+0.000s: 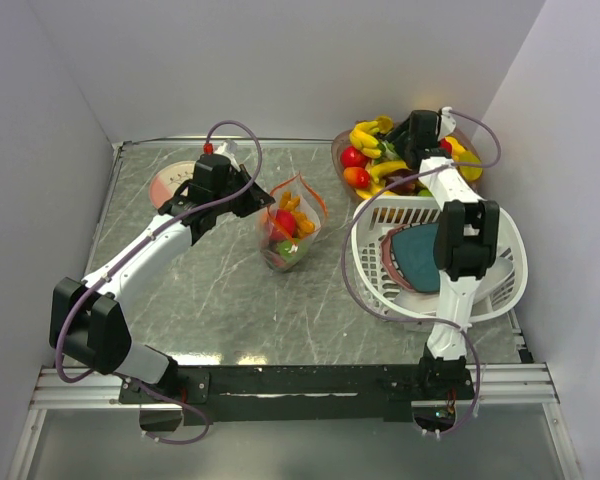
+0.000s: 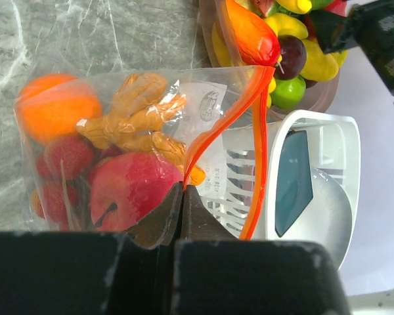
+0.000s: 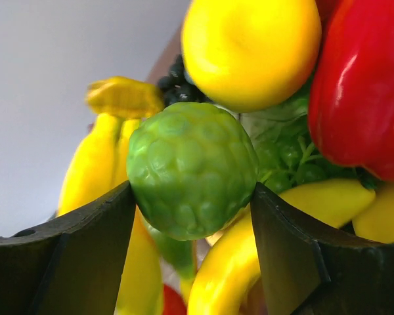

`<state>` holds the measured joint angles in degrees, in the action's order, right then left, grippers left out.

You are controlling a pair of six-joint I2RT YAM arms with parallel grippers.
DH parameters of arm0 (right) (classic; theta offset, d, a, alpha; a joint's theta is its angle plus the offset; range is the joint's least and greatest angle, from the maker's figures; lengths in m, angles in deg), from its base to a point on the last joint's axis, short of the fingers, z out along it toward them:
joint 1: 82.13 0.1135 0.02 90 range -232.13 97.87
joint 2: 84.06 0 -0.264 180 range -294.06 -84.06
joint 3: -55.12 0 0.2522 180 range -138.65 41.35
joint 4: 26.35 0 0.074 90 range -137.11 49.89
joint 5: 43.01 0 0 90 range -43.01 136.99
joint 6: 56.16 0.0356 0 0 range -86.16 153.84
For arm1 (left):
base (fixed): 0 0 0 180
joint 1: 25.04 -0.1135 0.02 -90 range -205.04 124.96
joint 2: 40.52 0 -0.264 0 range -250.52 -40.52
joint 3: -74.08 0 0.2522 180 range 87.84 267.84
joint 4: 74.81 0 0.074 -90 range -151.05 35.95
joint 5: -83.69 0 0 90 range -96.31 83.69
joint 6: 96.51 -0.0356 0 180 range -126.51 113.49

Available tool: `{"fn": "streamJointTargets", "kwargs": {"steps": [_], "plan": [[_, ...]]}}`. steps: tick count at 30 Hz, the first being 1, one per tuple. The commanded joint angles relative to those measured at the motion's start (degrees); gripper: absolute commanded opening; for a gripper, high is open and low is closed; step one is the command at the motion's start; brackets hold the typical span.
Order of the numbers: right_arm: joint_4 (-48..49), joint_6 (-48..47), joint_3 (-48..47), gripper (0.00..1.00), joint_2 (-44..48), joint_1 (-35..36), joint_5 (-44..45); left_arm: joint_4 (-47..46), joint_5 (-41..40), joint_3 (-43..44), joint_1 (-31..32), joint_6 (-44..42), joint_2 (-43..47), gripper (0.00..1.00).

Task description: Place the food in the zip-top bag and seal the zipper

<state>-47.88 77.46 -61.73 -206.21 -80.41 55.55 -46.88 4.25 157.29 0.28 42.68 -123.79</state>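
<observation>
The zip-top bag [image 1: 290,228] stands mid-table, mouth open, with an orange [image 2: 56,108], a red apple [image 2: 131,190], strawberries and a ginger root [image 2: 138,118] inside. My left gripper [image 2: 182,191] is shut on the near lip of its orange-red zipper [image 2: 223,118]. More food is piled in a clear bowl [image 1: 340,150] at the back right. My right gripper [image 3: 192,189] reaches into that pile, and its jaws press both sides of a green bumpy fruit [image 3: 190,167]. Around it lie a yellow lemon [image 3: 249,46], a red pepper [image 3: 364,85] and bananas [image 3: 92,164].
A white slatted basket [image 1: 510,270] holding a teal plate [image 1: 420,258] sits at the right, just in front of the bowl and close to the bag's right side. A pink round object [image 1: 165,185] lies at the back left, behind the left arm.
</observation>
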Motion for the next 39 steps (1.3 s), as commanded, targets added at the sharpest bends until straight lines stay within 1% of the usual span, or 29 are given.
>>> {"fn": "streamJointTargets", "kwargs": {"steps": [1,12,18,20,24,26,28,30,31,32,34,36,39], "plan": [[1.6,-1.0,2.7,0.36,8.1,-0.1,1.6,-1.4,-1.1,1.9,0.0,-0.9,1.3,0.01],[0.0,-1.1,10.7,0.34,18.8,0.9,2.3,-1.1,-1.6,2.3,-0.3,-1.4,1.0,0.01],[-2.9,-2.8,15.5,0.34,27.1,5.0,5.6,-1.1,-1.8,2.4,-0.4,-1.5,1.0,0.01],[-4.3,-4.0,17.5,0.34,30.9,7.5,6.5,-0.8,-1.7,2.7,-0.4,-1.7,1.0,0.01],[-5.7,-6.4,20.6,0.34,38.5,12.9,5.4,-0.6,-1.7,3.1,-0.5,-1.9,1.0,0.01],[-7.6,-8.5,21.5,0.34,40.7,16.9,5.1,-0.7,-1.4,3.1,-0.6,-2.1,1.1,0.01],[-9.4,-9.4,22.1,0.34,43.3,19.3,2.0,-0.8,-1.5,3.0,-0.6,-2.1,1.1,0.01],[-10.8,-10.7,22.4,0.34,45.0,23.4,1.4,-0.7,-1.4,3.1,-0.6,-2.3,1.1,0.01],[-12.5,-11.7,22.1,0.34,45.1,24.8,1.3,-0.9,-1.5,3.0,-0.6,-2.4,1.2,0.01],[-13.3,-12.1,21.8,0.34,45.0,27.4,-0.9,-1.0,-1.5,2.9,-0.6,-2.5,1.3,0.01],[-15.9,-13.4,21.4,0.35,44.2,29.9,-3.2,-0.7,-1.7,3.1,-0.7,-2.7,1.4,0.01],[-17.7,-14.3,21.3,0.35,43.1,33.4,-2.8,-0.4,-1.9,3.3,-0.7,-3.0,1.3,0.01],[-19.2,-15.4,22.2,0.36,41.4,35.9,-4.7,-0.2,-1.8,3.3,-0.8,-3.3,1.3,0.01]]}}
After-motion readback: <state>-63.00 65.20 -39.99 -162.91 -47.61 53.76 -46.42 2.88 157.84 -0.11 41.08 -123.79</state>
